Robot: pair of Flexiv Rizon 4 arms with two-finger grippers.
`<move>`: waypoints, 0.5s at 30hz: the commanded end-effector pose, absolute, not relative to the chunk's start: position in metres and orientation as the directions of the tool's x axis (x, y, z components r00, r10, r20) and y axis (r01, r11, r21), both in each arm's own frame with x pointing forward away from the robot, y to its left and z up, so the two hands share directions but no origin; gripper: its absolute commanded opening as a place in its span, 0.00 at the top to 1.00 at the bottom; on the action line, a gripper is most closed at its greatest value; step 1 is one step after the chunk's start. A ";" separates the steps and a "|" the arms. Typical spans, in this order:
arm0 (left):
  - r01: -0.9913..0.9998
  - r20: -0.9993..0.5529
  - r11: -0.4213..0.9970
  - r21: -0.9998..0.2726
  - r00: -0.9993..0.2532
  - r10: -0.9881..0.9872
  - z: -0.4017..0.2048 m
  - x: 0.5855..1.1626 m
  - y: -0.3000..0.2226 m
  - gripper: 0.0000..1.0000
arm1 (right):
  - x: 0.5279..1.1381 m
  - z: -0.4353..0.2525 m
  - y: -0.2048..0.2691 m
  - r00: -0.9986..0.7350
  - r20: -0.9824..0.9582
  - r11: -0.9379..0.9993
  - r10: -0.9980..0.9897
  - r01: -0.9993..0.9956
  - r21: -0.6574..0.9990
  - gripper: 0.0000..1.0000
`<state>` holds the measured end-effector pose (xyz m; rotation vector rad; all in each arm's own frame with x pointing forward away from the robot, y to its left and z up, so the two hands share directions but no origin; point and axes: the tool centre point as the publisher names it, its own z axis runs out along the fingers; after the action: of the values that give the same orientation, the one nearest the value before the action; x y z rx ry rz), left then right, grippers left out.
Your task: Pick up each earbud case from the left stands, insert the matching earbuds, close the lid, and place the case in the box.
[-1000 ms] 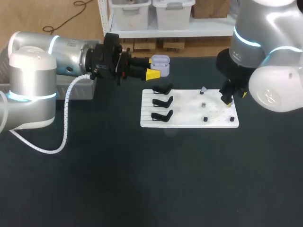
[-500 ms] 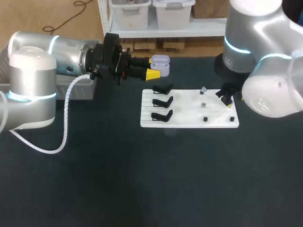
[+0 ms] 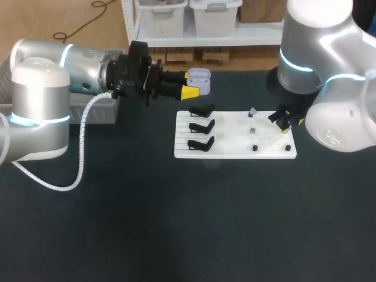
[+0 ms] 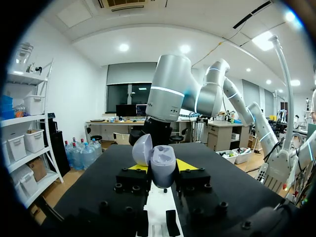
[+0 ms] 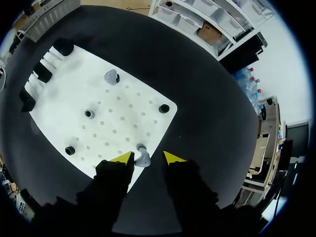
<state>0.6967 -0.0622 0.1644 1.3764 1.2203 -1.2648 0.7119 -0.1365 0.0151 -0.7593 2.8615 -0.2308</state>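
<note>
The dark worktop (image 3: 176,223) carries a white board (image 3: 229,150), which has three empty black stands (image 3: 201,126) in a column on its left part. My left end effector (image 3: 191,83) hangs above the worktop just beyond the board's far left corner and is clamped on the earbud case (image 3: 201,76). In the left wrist view the grey case (image 4: 162,165) sits between the two yellow tips with its lid (image 4: 141,149) swung open. My right end effector (image 3: 288,123) is low over the board's right part, near its right edge, with its fingers apart. In the right wrist view one earbud (image 5: 142,158) stands on the board between those yellow tips, close to one of them and clear of the other. A second earbud (image 5: 111,76) stands on the board further in, towards its far edge.
</note>
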 end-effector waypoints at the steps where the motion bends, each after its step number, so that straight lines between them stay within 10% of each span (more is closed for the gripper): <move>1: 0.991 -0.995 -0.130 -0.011 0.001 0.095 0.164 0.696 -0.062 1.00 | 0.711 0.013 -0.136 -0.854 -0.130 0.857 -0.504 -0.476 -0.196 0.65; 11: 0.991 -0.995 -0.130 -0.011 0.001 0.095 0.164 0.696 -0.062 1.00 | 0.710 0.011 -0.135 -0.852 -0.122 0.854 -0.510 -0.484 -0.188 0.78; 15: 0.991 -0.995 -0.130 -0.011 0.001 0.095 0.164 0.696 -0.062 1.00 | 0.709 0.011 -0.135 -0.851 -0.121 0.854 -0.511 -0.485 -0.188 1.00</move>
<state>0.6967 -0.0622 0.1645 1.3764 1.2203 -1.2648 0.7098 -0.1348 0.0112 -0.7757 2.8628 -0.2253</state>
